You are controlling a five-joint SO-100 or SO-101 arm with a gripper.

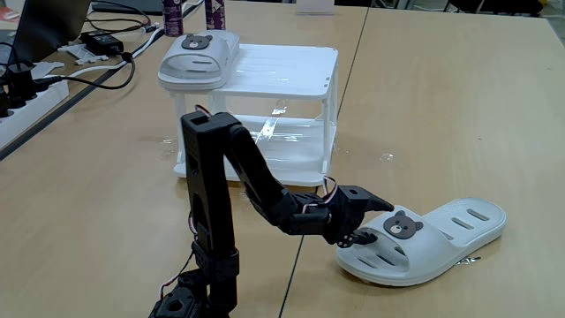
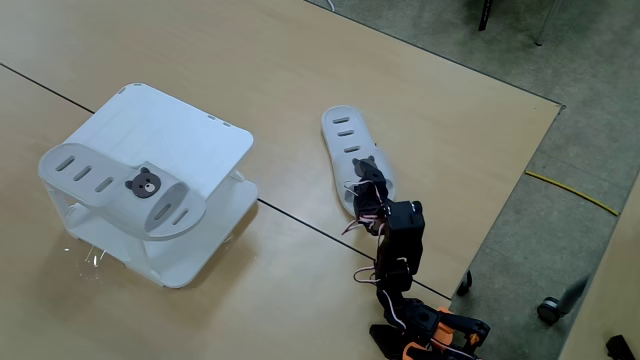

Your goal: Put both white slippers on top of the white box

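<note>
We see the gripper at the strap of one slipper lying on the table; its fingers are part open, not closed on it. We count two slippers: the second lies on the white stand. One fixed view shows cables and bottles; the other shows floor.

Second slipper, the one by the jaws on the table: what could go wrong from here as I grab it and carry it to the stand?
1. The gripper sits at the strap edge of the slipper on the table; so far off-centre, the long sole may droop or slip out.
2. The first slipper overhangs the white stand at a corner; a bump could knock it off.
3. Free space on top is narrow, so placement may be tight.
</note>
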